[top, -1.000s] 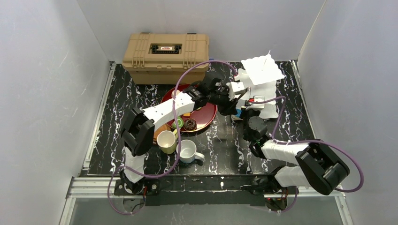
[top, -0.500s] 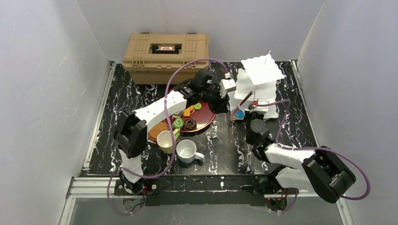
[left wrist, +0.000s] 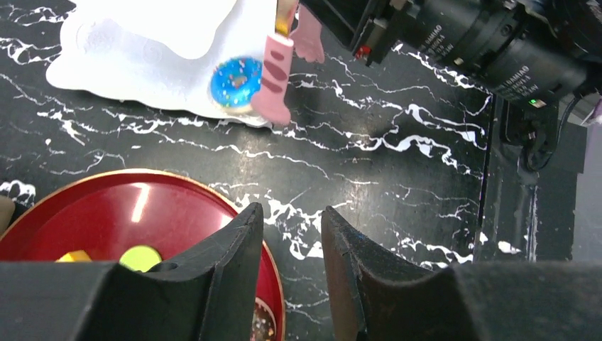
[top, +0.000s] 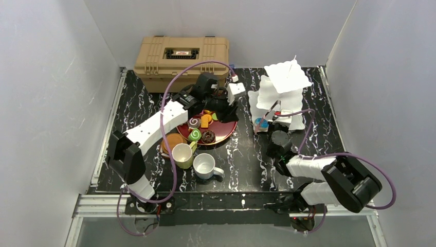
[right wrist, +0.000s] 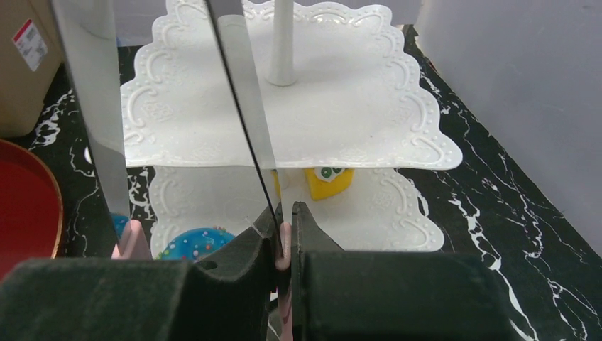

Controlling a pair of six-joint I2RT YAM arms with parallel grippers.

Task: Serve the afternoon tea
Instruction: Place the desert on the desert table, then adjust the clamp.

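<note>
Right gripper (right wrist: 284, 213) clamped on tongs (left wrist: 273, 71). Tong tips at near side of blue donut (left wrist: 236, 80); contact unclear. Donut sits at near-left corner of bottom tier of stand (right wrist: 355, 106), far right of table. Yellow cake slice (right wrist: 328, 181) on same tier, further right. Left gripper (left wrist: 292, 213) over right rim of red tray (left wrist: 177, 206), jaws partly apart, nothing between. Other pastries (top: 195, 135) on tray. Yellow mug (top: 182, 154), white mug (top: 205, 164) and coaster (top: 172, 141) just near of tray.
</note>
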